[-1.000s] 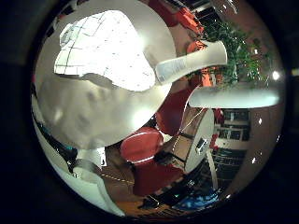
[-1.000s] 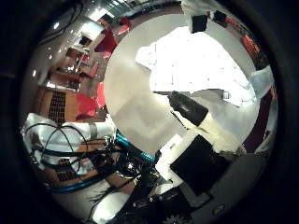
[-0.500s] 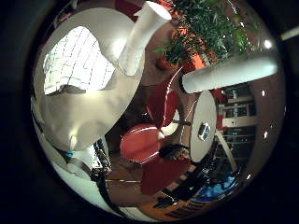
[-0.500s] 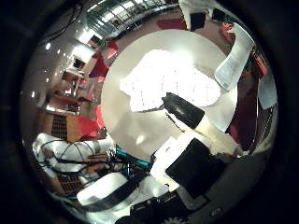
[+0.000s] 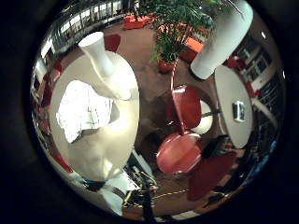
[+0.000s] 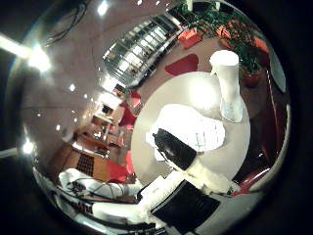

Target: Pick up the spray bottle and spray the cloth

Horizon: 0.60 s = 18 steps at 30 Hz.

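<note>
A white spray bottle [image 6: 228, 83] stands upright on a round white table [image 6: 235, 147], just beside a white checked cloth [image 6: 194, 127] that lies flat on it. In the little finger side view the bottle [image 5: 105, 63] stands at the table's edge next to the cloth [image 5: 84, 107]. My hand [image 6: 186, 171] is high above the table, well away from the bottle and cloth. Its black-tipped thumb reaches out straight over the cloth, with nothing in it. No other fingers curl into view.
Red chairs [image 5: 182, 151] stand beside the table. A second round table [image 5: 234, 107] with a dark object on it is farther off. A white column [image 5: 224, 37] and potted plants [image 5: 173, 28] stand beyond. The white arm [image 6: 88, 184] shows below the hand.
Both views have swung round and the table, cloth and bottle look smaller: the hand has lifted away from the table. The bottle and cloth have kept their places on the table.
</note>
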Motion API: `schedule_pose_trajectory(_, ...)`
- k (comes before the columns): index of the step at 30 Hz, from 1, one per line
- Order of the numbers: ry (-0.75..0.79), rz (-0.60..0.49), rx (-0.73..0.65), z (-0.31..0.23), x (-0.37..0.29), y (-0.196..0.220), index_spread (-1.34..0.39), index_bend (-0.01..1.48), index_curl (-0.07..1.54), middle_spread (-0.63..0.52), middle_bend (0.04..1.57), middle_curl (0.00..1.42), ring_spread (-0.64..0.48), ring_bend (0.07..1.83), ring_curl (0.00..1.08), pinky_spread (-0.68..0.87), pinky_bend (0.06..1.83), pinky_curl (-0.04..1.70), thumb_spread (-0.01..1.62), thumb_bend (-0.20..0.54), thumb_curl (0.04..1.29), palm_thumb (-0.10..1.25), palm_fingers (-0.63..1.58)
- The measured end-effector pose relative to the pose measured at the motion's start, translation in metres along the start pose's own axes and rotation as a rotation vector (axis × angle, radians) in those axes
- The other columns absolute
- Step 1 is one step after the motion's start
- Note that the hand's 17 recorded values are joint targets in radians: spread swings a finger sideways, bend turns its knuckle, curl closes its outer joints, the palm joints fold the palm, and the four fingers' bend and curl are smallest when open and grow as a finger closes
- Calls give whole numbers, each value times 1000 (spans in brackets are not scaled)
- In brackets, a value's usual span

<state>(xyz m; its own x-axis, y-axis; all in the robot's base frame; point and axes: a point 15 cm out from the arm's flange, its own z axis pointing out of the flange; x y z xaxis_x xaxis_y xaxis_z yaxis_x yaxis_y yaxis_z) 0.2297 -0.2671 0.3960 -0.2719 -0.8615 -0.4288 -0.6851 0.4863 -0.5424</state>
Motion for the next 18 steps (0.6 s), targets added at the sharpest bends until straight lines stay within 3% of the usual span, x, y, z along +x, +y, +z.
schedule_pose_trajectory(18, -261, 289, 162, 59, 98, 40, -139, 143, 255, 184, 256, 378, 225, 483, 289, 413, 466, 298, 1142, -21, 298, 533, 112)
